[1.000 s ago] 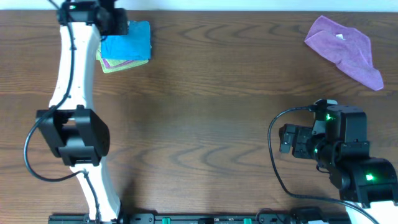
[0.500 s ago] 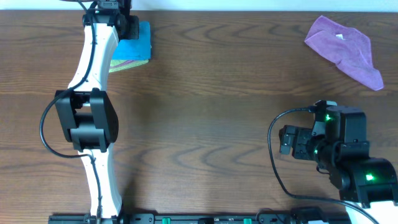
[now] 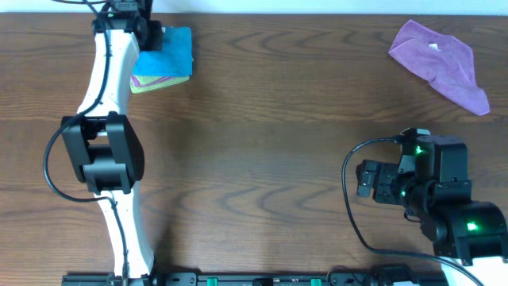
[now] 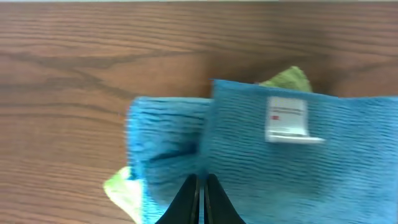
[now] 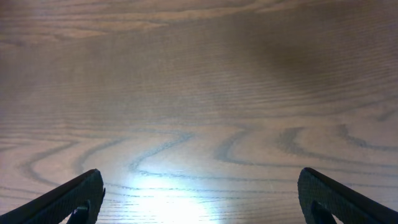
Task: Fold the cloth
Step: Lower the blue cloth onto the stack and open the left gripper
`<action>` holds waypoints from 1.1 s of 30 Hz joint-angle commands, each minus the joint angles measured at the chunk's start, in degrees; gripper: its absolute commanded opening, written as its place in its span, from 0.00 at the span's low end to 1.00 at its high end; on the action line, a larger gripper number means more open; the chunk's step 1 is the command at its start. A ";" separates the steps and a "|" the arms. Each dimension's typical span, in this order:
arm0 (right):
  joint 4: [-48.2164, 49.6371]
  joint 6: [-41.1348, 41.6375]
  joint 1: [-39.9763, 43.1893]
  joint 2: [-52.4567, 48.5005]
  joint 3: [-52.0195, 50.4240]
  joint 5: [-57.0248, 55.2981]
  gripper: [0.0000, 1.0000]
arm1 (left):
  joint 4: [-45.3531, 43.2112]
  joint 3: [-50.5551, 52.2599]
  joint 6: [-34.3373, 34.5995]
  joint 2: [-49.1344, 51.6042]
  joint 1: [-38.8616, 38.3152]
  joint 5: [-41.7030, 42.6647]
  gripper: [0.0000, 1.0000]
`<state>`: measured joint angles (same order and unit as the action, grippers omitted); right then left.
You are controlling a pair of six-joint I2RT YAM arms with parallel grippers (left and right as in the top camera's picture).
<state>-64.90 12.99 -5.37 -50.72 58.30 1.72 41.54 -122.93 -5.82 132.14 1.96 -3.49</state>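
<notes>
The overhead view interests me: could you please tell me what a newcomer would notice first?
The cloth, bright sky-blue, sits at the far left corner of the table on a lime-green cloth, with the left end effector closed right over it. A crumpled purple cloth lies at the far right, and the right end effector hangs open over bare wood.

Left arm reached the far-left corner, left gripper (image 3: 151, 35) above the folded blue cloth (image 3: 176, 52) atop a lime-green cloth (image 3: 141, 86) (jaws unclear). Crumpled purple cloth (image 3: 440, 59) lay far right.
</notes>
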 commanded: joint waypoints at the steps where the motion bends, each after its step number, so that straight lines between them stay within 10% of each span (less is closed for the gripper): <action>1: -0.07 0.07 0.09 0.24 -0.33 -0.17 0.99 | -0.04 -0.96 -0.37 1.31 1.01 -0.87 0.06; 33: -0.09 0.28 0.09 0.22 -0.35 -0.17 0.99 | -3.89 -0.98 -0.37 9.35 1.84 -0.04 0.06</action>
<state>-64.93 12.99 -5.37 -50.72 58.30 1.72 37.93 -122.93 -5.82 139.96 3.40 -3.25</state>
